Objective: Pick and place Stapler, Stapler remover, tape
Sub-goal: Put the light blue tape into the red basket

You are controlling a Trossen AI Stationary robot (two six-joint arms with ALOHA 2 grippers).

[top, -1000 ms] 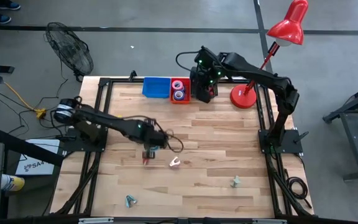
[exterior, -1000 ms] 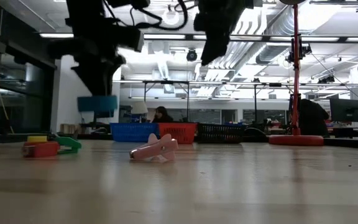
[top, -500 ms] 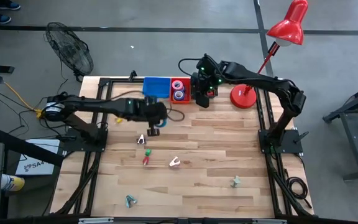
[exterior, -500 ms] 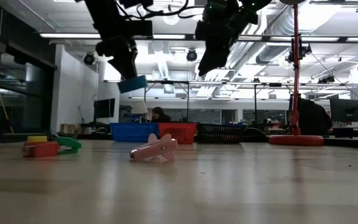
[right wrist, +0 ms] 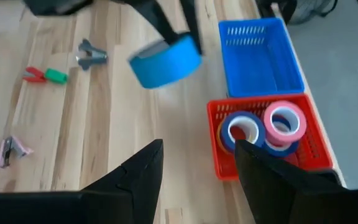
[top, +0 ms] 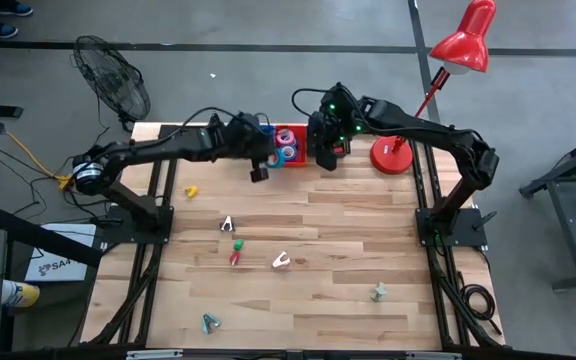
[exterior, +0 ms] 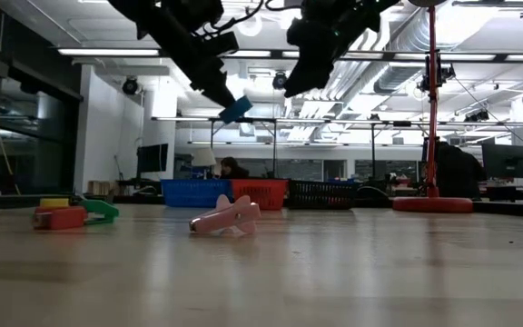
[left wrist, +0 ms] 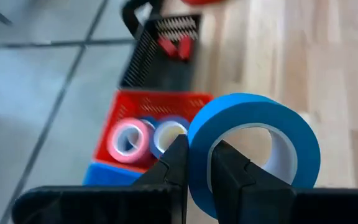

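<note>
Left wrist view: the left gripper (left wrist: 197,163) is pinched tight on the wall of a blue tape roll (left wrist: 253,149), one finger inside the hollow centre, one outside, and it hangs in the air just short of the red basket (left wrist: 151,102). Good hold, by the look of it: a light, stiff ring with a slick outer face, so biting through the wall beats squeezing the outside. Inside that basket sit a pink roll (left wrist: 128,139) and another blue roll (left wrist: 168,134).

The right wrist view adds what this one misses: the right gripper (right wrist: 197,163), fingers spread and empty, waits above the red basket, with the empty blue basket (right wrist: 261,55) beside it. The high view shows staple removers (top: 281,261) scattered on the wooden table (top: 368,250).
</note>
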